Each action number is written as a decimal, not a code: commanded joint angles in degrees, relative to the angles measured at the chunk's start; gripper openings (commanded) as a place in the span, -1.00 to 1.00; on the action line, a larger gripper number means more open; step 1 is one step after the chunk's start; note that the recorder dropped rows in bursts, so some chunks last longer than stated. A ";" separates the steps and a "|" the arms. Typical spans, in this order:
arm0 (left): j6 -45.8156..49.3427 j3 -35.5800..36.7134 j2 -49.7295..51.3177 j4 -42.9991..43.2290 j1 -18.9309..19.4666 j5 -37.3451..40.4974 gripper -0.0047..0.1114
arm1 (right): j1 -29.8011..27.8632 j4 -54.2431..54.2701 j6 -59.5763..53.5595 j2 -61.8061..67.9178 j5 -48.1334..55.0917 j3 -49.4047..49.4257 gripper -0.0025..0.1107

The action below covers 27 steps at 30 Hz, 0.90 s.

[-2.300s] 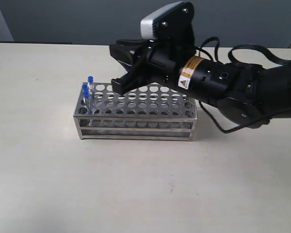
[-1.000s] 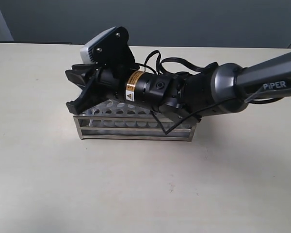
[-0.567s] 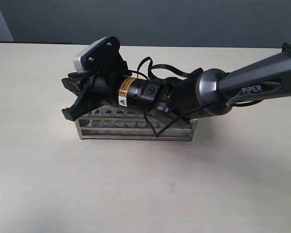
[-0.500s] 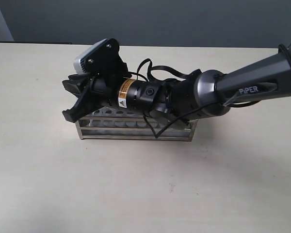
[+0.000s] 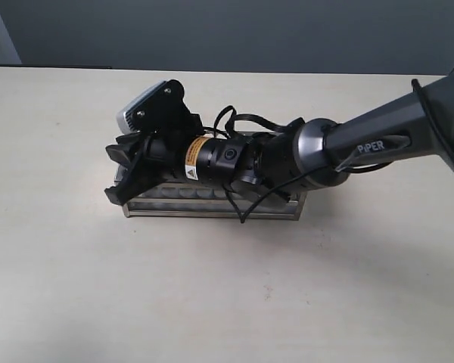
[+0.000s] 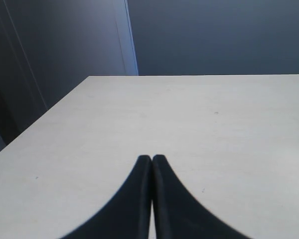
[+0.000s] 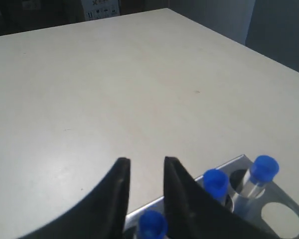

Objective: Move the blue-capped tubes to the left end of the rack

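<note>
**Worktop** (image 5: 76,287): pale beige, matt; carries the rack.

**Right arm** (image 5: 318,147): black, reaches in from the right and lies low over the rack's whole length, hiding most of the top plate in the exterior view.

**Rack** (image 5: 212,210): long, shiny steel, open-sided; only its front rails and left corner show beneath the arm.

**Right gripper** (image 5: 119,174): at the rack's left end; jaws parted by a narrow gap.

**Left gripper** (image 6: 151,158): away from the rack, over bare worktop; jaws pressed together, holding nothing.

**Blue-capped tubes** (image 7: 215,181): three caps seen in the right wrist view, upright in holes at the rack's left-end corner. One stands between the right jaws, but contact cannot be told. Two stand just beside one finger.
</note>
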 commanded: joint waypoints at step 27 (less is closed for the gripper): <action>-0.21 0.29 -0.21 -0.14 0.06 -0.67 -0.91 | -2.62 17.94 -9.26 -48.94 20.28 27.22 -0.96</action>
